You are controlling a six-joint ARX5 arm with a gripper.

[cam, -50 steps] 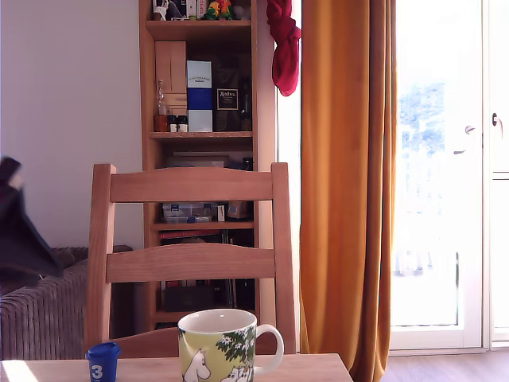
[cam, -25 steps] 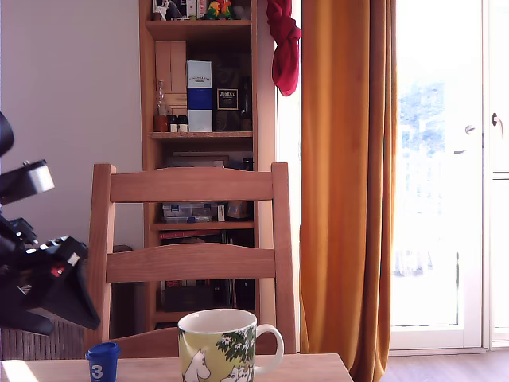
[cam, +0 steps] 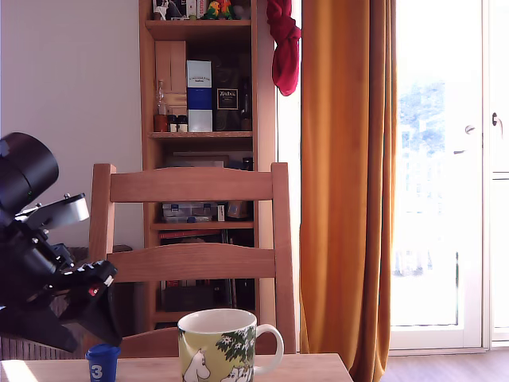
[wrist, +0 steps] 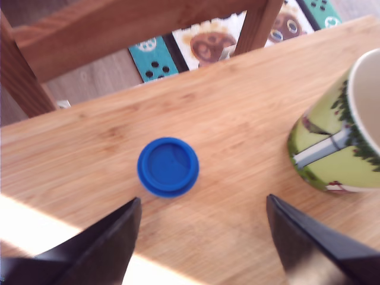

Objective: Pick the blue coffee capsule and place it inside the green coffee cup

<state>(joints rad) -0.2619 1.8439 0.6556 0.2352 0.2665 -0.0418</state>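
Note:
The blue coffee capsule (cam: 101, 364) stands on the wooden table at the exterior view's lower left, a white "3" on its side. From above it shows as a blue disc (wrist: 168, 166). The green coffee cup (cam: 219, 344) stands to its right in the exterior view, handle to the right; in the wrist view only part of its wall (wrist: 338, 151) shows. My gripper (wrist: 202, 214) hangs open just above the table, its dark fingers (wrist: 110, 237) spread wide, the capsule a little beyond and nearer one finger. The black arm (cam: 48, 278) looms over the capsule.
A wooden chair (cam: 191, 255) stands right behind the table (wrist: 237, 119). Behind it are a bookshelf (cam: 203, 119), an orange curtain (cam: 346, 183) and a bright glass door (cam: 445, 175). A patterned rug (wrist: 219, 41) lies on the floor past the table's edge.
The arm has swung in from the exterior view's left edge and come down to the right, ending just above the capsule. Capsule and cup have stayed put.

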